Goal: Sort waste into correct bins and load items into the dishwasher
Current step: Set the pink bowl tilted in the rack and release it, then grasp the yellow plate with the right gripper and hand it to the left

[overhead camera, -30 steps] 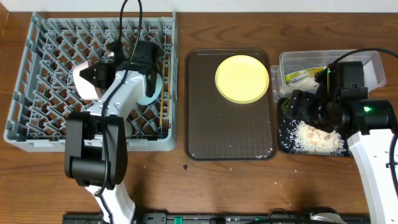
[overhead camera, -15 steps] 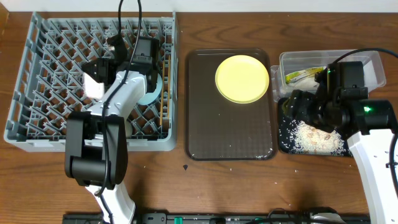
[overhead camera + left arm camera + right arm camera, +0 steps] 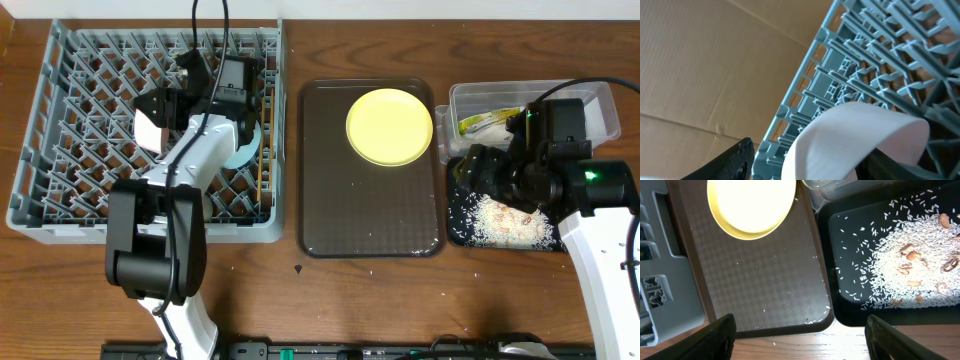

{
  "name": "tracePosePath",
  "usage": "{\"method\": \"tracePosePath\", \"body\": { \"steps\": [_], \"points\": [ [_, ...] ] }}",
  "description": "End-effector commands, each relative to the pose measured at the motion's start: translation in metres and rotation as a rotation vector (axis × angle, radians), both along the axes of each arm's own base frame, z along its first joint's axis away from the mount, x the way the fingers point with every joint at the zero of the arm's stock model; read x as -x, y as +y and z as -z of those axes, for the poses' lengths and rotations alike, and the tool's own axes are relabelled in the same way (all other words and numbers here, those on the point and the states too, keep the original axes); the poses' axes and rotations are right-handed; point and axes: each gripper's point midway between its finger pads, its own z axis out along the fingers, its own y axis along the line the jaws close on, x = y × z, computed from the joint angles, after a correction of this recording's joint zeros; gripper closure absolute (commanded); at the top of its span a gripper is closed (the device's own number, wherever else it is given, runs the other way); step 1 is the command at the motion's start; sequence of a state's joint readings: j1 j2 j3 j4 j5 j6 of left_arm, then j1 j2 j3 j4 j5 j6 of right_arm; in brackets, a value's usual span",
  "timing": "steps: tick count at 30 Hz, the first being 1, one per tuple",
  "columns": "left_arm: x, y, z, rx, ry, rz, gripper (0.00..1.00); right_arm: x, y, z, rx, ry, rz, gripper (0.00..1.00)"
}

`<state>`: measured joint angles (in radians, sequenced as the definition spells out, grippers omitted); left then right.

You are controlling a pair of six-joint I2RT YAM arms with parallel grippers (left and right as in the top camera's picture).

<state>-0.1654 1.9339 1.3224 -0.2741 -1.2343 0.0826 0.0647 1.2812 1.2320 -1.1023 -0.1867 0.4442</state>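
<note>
The white bowl stands on edge among the pegs of the grey dishwasher rack. My left gripper is open around the bowl, and rack shows through a gap between one finger and the bowl's wall. A light blue bowl and chopsticks sit in the rack under my arm. The yellow plate lies on the brown tray. My right gripper hangs open and holds nothing, above the table between the brown tray and the black bin.
The clear tub at the back right holds a yellow-green wrapper. Rice and food scraps cover the black bin. A few loose grains lie on the brown tray. Cardboard stands beyond the rack's far edge.
My left jaws have widened around the white bowl, which has shifted slightly right in the rack. The right arm has not moved.
</note>
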Motion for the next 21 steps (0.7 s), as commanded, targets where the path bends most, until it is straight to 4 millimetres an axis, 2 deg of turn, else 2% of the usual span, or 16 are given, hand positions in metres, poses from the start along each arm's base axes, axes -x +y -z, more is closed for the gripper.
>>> {"method": "tracePosePath", "body": {
  "steps": [1, 5, 9, 15, 18, 19, 21],
  "points": [
    [-0.004, -0.018, 0.000, -0.013, 0.052, 0.059, 0.34, 0.000, 0.000, 0.002, -0.009, 0.007, 0.013, 0.20],
    [-0.006, -0.041, -0.020, 0.023, 0.000, 0.127, 0.31, 0.000, -0.001, 0.002, -0.009, 0.007, 0.013, 0.20],
    [-0.004, -0.055, -0.038, 0.082, -0.037, 0.193, 0.30, 0.001, -0.001, 0.002, -0.008, 0.010, 0.013, 0.20],
    [0.021, -0.079, -0.089, 0.113, -0.093, 0.282, 0.28, 0.001, -0.001, 0.002, -0.008, 0.010, 0.013, 0.20],
    [0.037, -0.103, -0.099, 0.212, -0.093, 0.384, 0.28, 0.001, -0.001, 0.002, -0.008, 0.009, 0.013, 0.20],
    [0.041, -0.110, -0.099, 0.253, -0.101, 0.407, 0.28, 0.001, -0.001, 0.002, -0.008, 0.009, 0.013, 0.20],
    [0.051, -0.136, -0.091, 0.423, -0.100, 0.493, 0.28, 0.000, 0.000, 0.001, -0.009, 0.005, 0.012, 0.20]
  ]
}}
